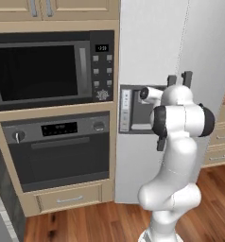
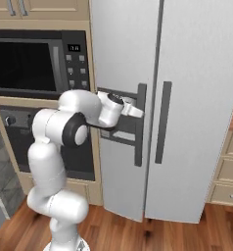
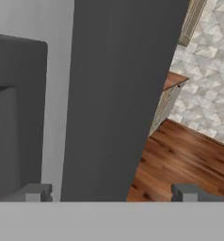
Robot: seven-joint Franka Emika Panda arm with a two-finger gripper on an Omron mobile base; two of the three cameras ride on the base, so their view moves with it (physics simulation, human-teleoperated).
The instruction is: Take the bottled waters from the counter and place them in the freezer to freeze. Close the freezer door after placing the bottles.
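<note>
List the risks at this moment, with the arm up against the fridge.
1. The pincer straddles the freezer door's dark vertical handle with fingers spread; if it slips off, the tall light-grey freezer door won't swing.
2. The white arm's elbow sits near the black wall oven; pulling back may bump it.

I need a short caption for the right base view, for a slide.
The gripper reaches the dark handle of the freezer door, beside the black microwave.
</note>
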